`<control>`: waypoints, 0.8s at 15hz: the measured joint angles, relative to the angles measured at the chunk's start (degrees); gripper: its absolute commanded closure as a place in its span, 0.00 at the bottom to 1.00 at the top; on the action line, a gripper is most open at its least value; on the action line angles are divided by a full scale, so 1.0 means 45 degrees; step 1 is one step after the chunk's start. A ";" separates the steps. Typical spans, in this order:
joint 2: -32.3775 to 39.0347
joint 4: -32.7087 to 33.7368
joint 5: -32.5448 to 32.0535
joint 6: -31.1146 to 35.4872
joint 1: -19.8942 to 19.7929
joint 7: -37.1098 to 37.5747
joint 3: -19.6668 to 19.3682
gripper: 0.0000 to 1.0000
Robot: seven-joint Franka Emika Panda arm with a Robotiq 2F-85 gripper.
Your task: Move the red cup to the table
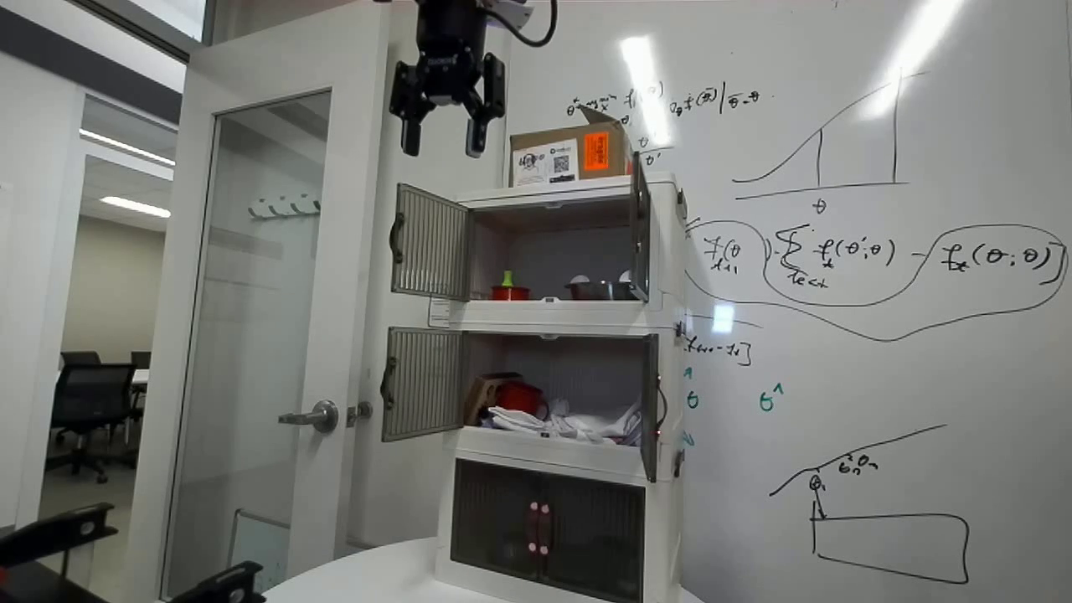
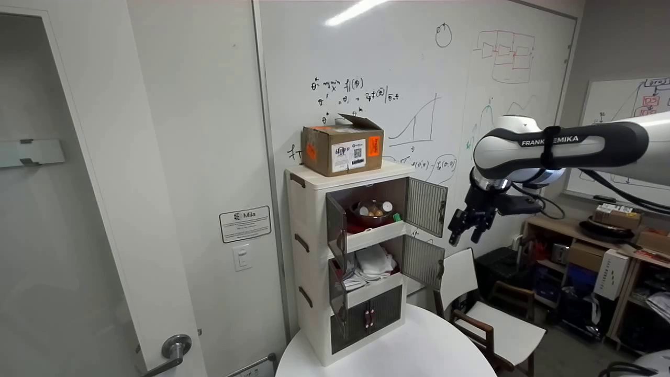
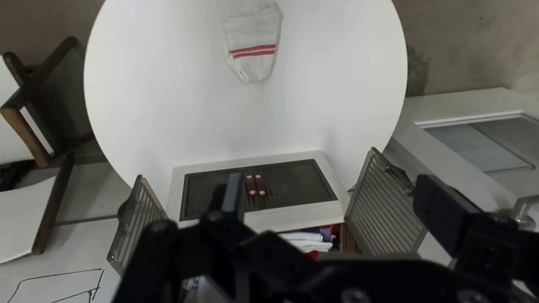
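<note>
The small red cup (image 1: 509, 293) sits at the left of the cabinet's open upper compartment, with a green thing (image 1: 507, 278) rising above it. In an exterior view only a red strip (image 2: 356, 229) shows low in that compartment; I cannot tell if it is the cup. The cup is not clearly visible in the wrist view. The white round table (image 2: 434, 348) stands under the cabinet; its top fills much of the wrist view (image 3: 168, 92). My gripper (image 1: 442, 149) (image 2: 465, 241) is open and empty, pointing down in the air, apart from the cabinet; its fingers flank the wrist view (image 3: 330, 189).
The white cabinet (image 1: 553, 314) has its upper and middle doors swung open. A dark bowl (image 2: 372, 213) shares the upper compartment. White cloths and a wider red mug (image 1: 519, 397) fill the middle one. A cardboard box (image 2: 343, 146) stands on top. A striped cloth (image 3: 252, 46) lies on the table.
</note>
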 measured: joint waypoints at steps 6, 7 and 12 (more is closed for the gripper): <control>0.0855 -0.0318 -0.1348 0.1496 0.0328 -0.0561 0.1261 0.00; 0.1005 -0.0370 -0.1596 0.1888 0.0386 -0.0569 0.1477 0.00; 0.2005 -0.0098 -0.1278 0.4053 0.0613 0.0642 0.1989 0.00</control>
